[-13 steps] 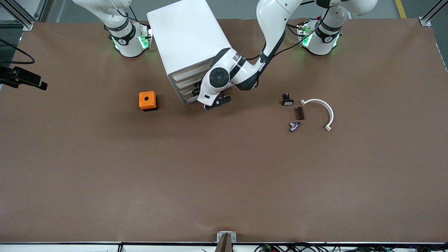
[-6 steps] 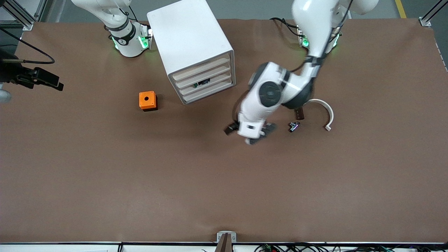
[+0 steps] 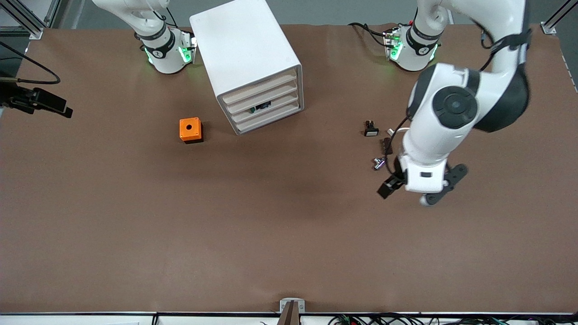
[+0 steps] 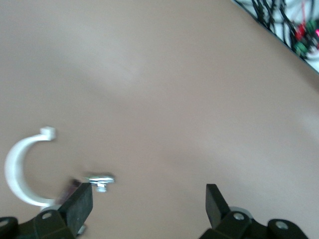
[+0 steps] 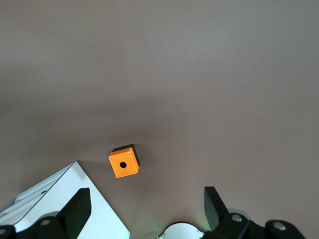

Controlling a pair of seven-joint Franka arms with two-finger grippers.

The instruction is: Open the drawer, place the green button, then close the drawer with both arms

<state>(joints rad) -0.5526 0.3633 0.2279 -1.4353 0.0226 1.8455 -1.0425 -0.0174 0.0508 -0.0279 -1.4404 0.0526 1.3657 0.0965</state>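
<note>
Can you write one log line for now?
drawer: shut, button inside | left gripper: open, over table | right gripper: open, waiting high

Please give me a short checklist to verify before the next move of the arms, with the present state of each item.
1. All four drawers of the cabinet shut: ok, the fronts look flush.
2. The button inside the drawer: ok, a small dark and green part shows through the third front from the top.
3. Left gripper open and holding nothing: ok; it hangs over the table by the metal fitting and the white curved clip.
4. Right gripper open and holding nothing: ok; it is high at the table's edge, well away from the orange box.
5. Black white-faced button untouched on the table: ok.
</note>
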